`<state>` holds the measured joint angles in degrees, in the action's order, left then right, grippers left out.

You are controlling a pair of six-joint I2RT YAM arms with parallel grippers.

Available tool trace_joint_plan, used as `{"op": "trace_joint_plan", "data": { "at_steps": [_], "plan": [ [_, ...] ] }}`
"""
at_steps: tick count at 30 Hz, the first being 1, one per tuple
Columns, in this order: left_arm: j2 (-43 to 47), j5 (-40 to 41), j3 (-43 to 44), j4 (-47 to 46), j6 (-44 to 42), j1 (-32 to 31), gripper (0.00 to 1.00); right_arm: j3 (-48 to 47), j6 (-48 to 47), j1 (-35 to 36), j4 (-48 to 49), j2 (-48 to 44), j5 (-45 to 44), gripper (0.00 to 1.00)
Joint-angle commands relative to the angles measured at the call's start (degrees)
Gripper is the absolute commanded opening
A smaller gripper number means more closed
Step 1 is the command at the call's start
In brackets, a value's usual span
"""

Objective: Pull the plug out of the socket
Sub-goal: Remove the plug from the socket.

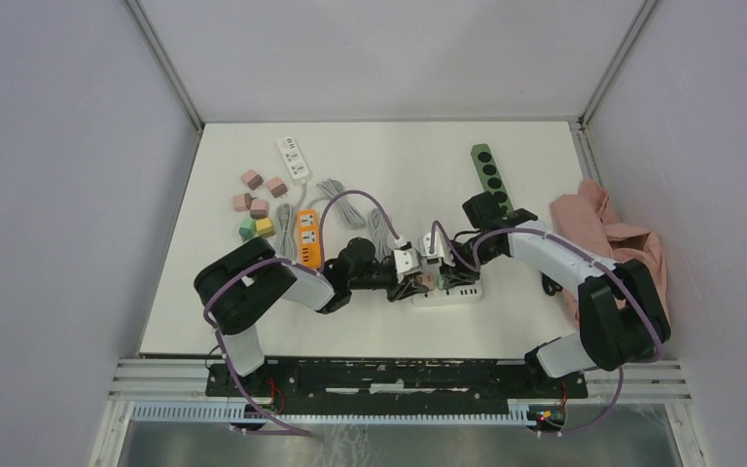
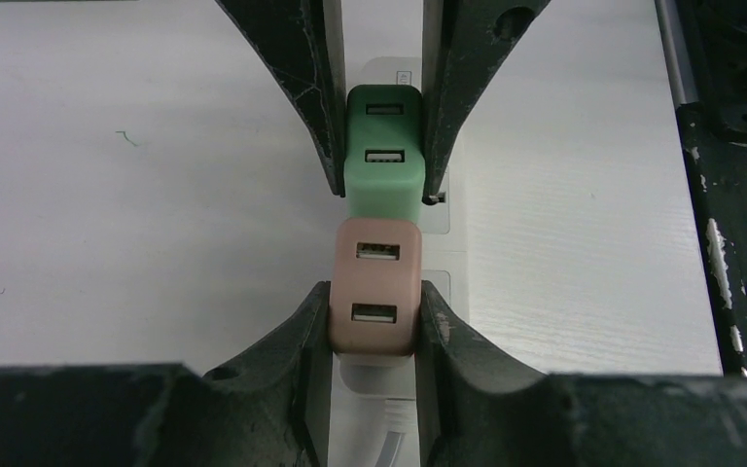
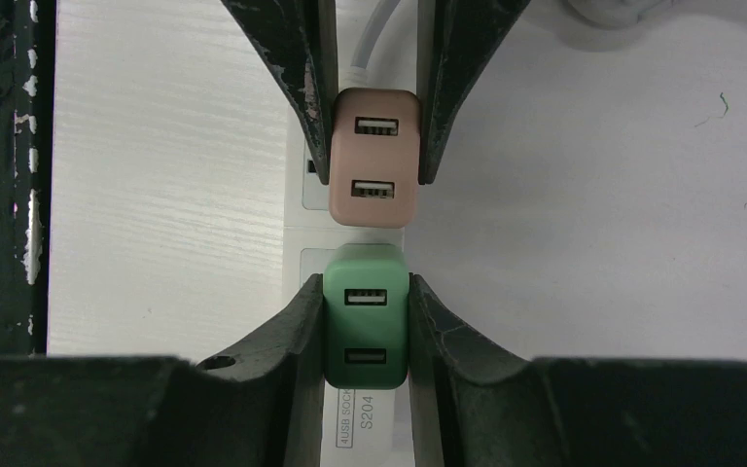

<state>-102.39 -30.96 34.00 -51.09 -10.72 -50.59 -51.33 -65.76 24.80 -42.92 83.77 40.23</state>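
Left fingers clamp the pink plug, right fingers the green plug; overhead hides both grips.

Bright, even light falls from overhead. The flat white tabletop carries no hard shadows, only soft grey smudges under the arms. In both wrist views that surface nearly washes out, yet the matte pink two-port plug and the matte green two-port plug stay sharp. The near black plastic fingers soften towards the lower edge. The top view is crisp.
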Motion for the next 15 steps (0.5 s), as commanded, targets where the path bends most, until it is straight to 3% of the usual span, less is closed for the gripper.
{"op": "trace_joint_plan", "data": {
  "at_steps": [1,5,10,15],
  "plan": [
    [-0.77,2.81,-0.52,2.61,0.06,-0.74,0.03,-2.82,7.82,1.89,4.39,0.41,0.31,0.00],
    [-0.80,3.28,-1.34,1.87,0.03,-0.67,0.03,-4.24,0.00,-3.34,-3.53,1.01,-2.11,0.00],
    [-1.38,2.98,-1.07,1.51,0.21,-0.74,0.03,0.59,-18.42,-1.55,-11.12,-0.33,1.45,0.00],
    [-1.67,2.75,-0.86,1.35,0.59,-0.72,0.03,-1.94,-4.53,4.98,-4.08,1.13,2.62,0.00]
  ]
}}
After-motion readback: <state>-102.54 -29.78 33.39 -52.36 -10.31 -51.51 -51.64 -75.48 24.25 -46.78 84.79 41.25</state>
